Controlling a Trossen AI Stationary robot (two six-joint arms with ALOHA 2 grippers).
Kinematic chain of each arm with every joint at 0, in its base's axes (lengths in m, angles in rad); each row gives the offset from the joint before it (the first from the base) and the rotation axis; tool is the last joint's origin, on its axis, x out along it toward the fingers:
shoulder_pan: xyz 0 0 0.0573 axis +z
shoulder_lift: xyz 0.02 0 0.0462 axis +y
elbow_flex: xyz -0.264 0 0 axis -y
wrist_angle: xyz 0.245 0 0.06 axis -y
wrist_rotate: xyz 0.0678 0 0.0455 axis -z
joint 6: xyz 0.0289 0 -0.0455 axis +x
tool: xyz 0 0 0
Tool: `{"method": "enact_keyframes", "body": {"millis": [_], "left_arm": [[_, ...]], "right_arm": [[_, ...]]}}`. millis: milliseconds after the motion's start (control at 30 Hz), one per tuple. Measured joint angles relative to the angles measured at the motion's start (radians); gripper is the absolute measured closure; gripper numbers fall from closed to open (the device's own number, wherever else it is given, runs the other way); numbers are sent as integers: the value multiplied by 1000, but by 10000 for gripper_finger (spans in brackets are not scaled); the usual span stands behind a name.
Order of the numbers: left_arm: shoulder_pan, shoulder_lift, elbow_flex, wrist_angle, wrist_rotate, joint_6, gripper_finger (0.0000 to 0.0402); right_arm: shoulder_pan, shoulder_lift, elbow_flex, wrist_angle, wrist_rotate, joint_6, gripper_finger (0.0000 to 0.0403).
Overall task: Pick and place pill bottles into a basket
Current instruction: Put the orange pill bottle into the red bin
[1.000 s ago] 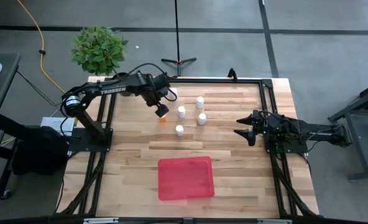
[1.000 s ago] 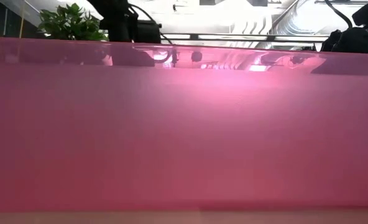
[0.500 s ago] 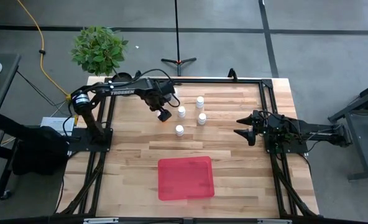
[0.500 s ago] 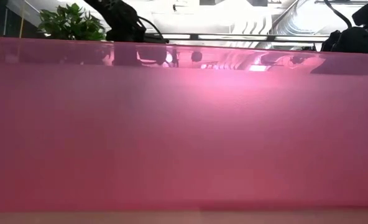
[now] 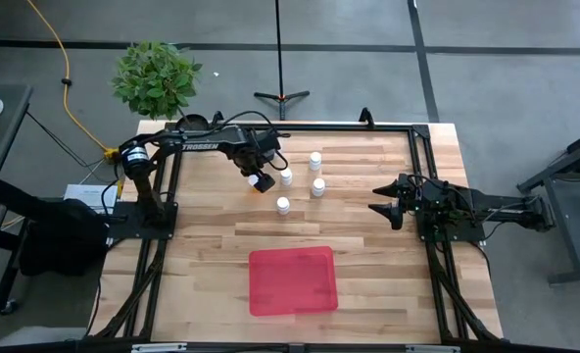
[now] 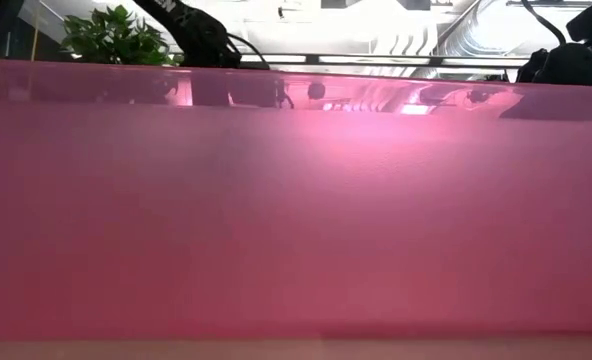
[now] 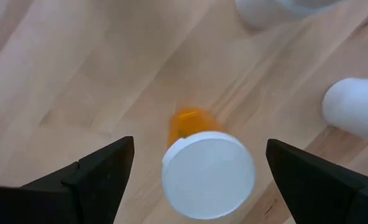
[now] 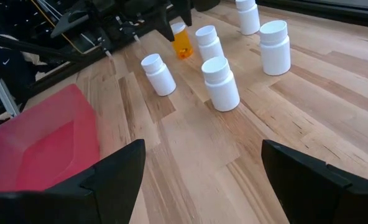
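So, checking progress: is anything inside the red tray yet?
Nothing shows in the red tray: from above its floor is bare, and the pill bottles stand on the table beyond it. In the low view its wall hides the inside.

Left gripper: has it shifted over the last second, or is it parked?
Yes. In the high view the left gripper has moved toward the cluster of white bottles, closing the gap; it now hangs open over the orange bottle.

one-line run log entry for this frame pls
left gripper: open, over orange pill bottle | right gripper: open, idle at right edge | basket: no bottles in it
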Motion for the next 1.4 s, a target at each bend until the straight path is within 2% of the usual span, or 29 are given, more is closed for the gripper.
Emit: {"method": "enact_keyframes", "body": {"millis": [500,833,1133,1267,1400], "left_arm": [[0,22,0,-37,1,48,2],[0,22,0,-15,54,44,2],[-22,22,0,-5,48,44,3],[-22,23,0,-4,48,44,15],[-22,23,0,-5,46,44,44]], "right_arm": [[0,0,1,-6,0,-2,91],[0,0,1,-8,10,-2,91],[0,0,1,-8,11,-2,91],[0,0,1,-8,11,-2,91],[0,0,1,-8,11,-2,91]]}}
